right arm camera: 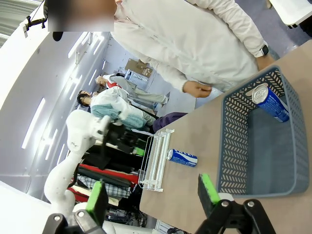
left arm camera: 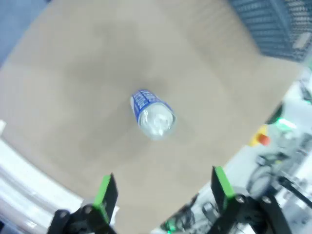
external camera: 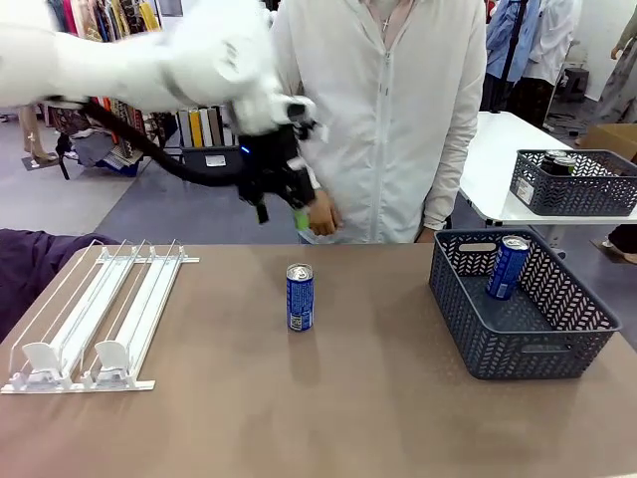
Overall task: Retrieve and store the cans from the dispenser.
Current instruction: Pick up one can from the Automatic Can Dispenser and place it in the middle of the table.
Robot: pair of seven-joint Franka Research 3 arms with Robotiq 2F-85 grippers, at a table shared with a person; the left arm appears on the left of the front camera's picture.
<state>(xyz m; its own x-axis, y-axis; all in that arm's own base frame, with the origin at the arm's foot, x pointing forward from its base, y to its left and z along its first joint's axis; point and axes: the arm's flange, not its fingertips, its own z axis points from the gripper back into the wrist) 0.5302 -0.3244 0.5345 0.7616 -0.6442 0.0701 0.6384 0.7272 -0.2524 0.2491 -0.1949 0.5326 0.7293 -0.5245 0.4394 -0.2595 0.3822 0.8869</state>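
The slim blue aluminium can (external camera: 300, 297) stands mid-frame on the brown worktop (external camera: 328, 398); thin-walled, slick, likely light. Grip mid-body, gently. Left pincer (left arm camera: 163, 195) hangs released above; right pincer (right arm camera: 153, 196) released too.

A person in a white zipped jacket (external camera: 388, 110) is standing behind a brown table (external camera: 328, 398); purple cloth (external camera: 35, 264) is lying at its left.

Even, bright overhead light; soft short shadows sat under the blue can (external camera: 300, 297) and basket (external camera: 525, 304). Left arm (external camera: 149, 60) smeared by motion blur. Left wrist view was soft throughout (can top glared). Right wrist view bent at edges.
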